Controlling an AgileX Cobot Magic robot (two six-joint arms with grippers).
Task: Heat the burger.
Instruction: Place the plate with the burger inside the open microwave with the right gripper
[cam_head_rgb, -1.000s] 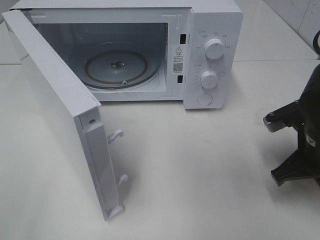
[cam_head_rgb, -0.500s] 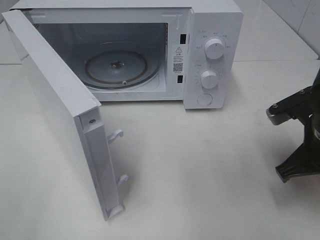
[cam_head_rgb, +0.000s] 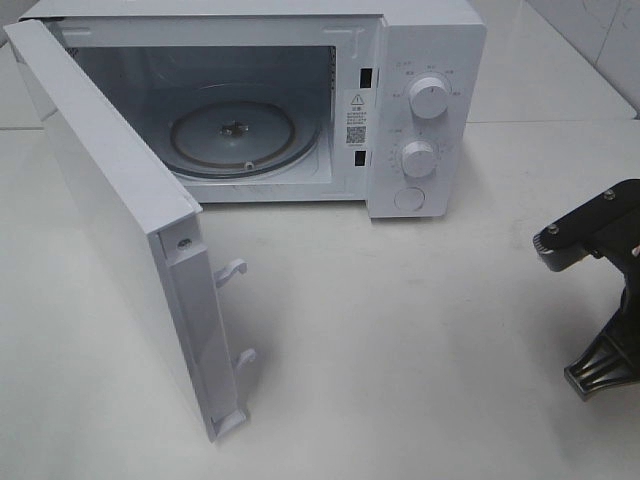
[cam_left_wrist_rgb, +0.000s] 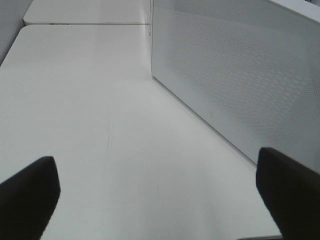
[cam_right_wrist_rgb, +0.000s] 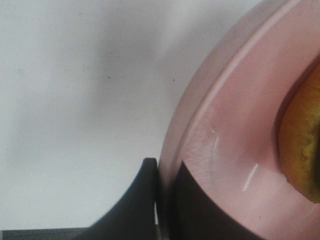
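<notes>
— Nearest entry?
— Right gripper (cam_right_wrist_rgb: 167, 175): jaws clamped on the rim of the pink plate (cam_right_wrist_rgb: 235, 115), one finger outside, one inside. The burger (cam_right_wrist_rgb: 302, 145) sits on that plate; we see just its golden edge.
— Next?
— Left gripper (cam_left_wrist_rgb: 157, 162): fingers wide apart, over the white table (cam_left_wrist_rgb: 90, 110), beside the microwave door (cam_left_wrist_rgb: 240, 90).
— Beyond that?
— We list the right arm (cam_head_rgb: 600, 235) at the table's right edge, then the microwave (cam_head_rgb: 425, 50), standing open, with a glass turntable (cam_head_rgb: 232, 135) inside and two knobs (cam_head_rgb: 429, 98) on its panel.
</notes>
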